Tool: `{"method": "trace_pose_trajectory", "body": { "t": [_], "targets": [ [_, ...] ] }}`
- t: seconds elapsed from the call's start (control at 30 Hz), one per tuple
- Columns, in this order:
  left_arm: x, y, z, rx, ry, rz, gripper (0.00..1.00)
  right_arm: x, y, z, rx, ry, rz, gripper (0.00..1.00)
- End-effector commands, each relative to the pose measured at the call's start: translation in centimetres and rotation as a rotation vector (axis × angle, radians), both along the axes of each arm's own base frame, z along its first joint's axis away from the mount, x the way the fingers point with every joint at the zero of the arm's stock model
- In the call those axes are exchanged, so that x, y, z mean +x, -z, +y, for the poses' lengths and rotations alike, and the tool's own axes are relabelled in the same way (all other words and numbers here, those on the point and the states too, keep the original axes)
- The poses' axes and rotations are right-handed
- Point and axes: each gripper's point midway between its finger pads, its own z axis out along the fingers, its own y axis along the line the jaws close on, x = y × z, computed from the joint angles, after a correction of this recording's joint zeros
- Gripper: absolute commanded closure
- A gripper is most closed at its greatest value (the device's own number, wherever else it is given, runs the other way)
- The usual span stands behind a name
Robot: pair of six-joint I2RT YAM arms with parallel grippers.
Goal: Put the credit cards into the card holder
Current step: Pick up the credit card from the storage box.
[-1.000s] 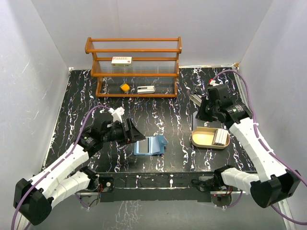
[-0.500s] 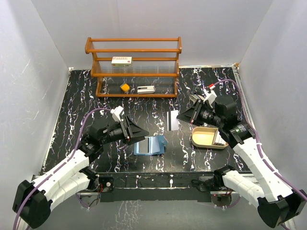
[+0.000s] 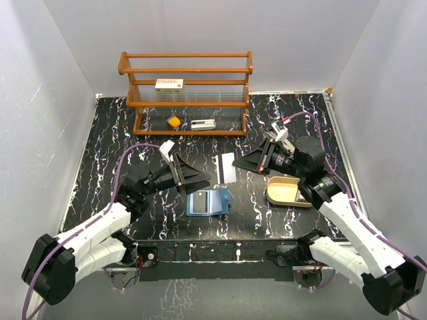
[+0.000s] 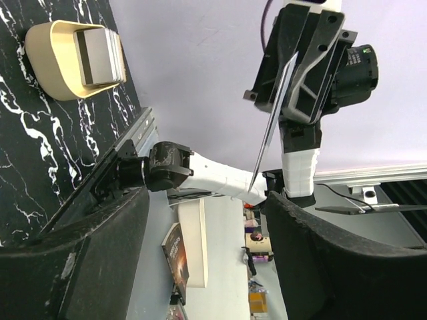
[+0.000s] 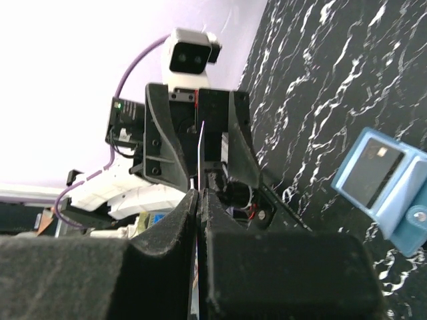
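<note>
The blue card holder (image 3: 220,199) lies open on the black table with a dark credit card (image 3: 200,202) on its inner face; it also shows in the right wrist view (image 5: 393,200). My right gripper (image 3: 241,164) is shut on a pale credit card (image 3: 223,168) and holds it upright in the air above the holder. That card shows edge-on in the left wrist view (image 4: 273,127) and in the right wrist view (image 5: 201,150). My left gripper (image 3: 199,177) is open and empty, facing the card from the left. More cards (image 4: 97,53) stand in the tan tray (image 4: 50,63).
The tan oval tray (image 3: 283,193) sits right of the holder, partly under my right arm. A wooden rack (image 3: 185,63) stands at the back with a white box with red marks (image 3: 169,85), a small orange item (image 3: 173,121) and a white object (image 3: 203,124).
My right gripper has moved left from above the tray, carrying the pale card toward my left gripper. My left gripper has shifted slightly right and up.
</note>
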Motion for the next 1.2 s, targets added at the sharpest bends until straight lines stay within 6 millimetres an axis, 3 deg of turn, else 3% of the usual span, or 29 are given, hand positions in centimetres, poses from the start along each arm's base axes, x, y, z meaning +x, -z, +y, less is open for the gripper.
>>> {"method": "trace_pose_trajectory", "body": {
  "t": [0.0,0.13,0.37,0.47,0.63,0.7,0.97,1.17],
  "targets": [
    [0.0,-3.9,-0.5,-0.058,0.031,-0.126,0.35,-1.1,-1.8,1.7,0.074,-0.062,-0.048,1.00],
    [0.4,-4.7,-0.5,-0.075,0.015,-0.146,0.48,-1.8,-1.2,3.0,0.088,-0.084,-0.034,1.00],
    [0.7,-4.3,-0.4,-0.074,-0.017,-0.128,1.00,-2.6,0.2,4.3,0.079,-0.106,-0.010,1.00],
    [1.0,-3.5,-0.1,-0.038,-0.049,-0.124,1.00,-2.5,0.8,4.2,0.056,-0.094,-0.008,1.00],
    [1.4,-0.6,0.6,0.123,-0.082,-0.128,1.00,-1.7,3.1,3.2,-0.053,-0.017,0.016,0.74],
    [1.4,1.2,1.0,0.210,-0.086,-0.140,1.00,-1.5,4.4,2.8,-0.090,0.002,0.032,0.70],
    [1.8,7.1,2.6,0.495,-0.072,-0.095,1.00,-0.5,8.8,2.1,-0.219,0.057,0.096,0.67],
    [2.7,9.7,3.4,0.546,-0.047,-0.053,1.00,0.8,11.7,2.2,-0.320,0.081,0.134,0.67]
  ]
}}
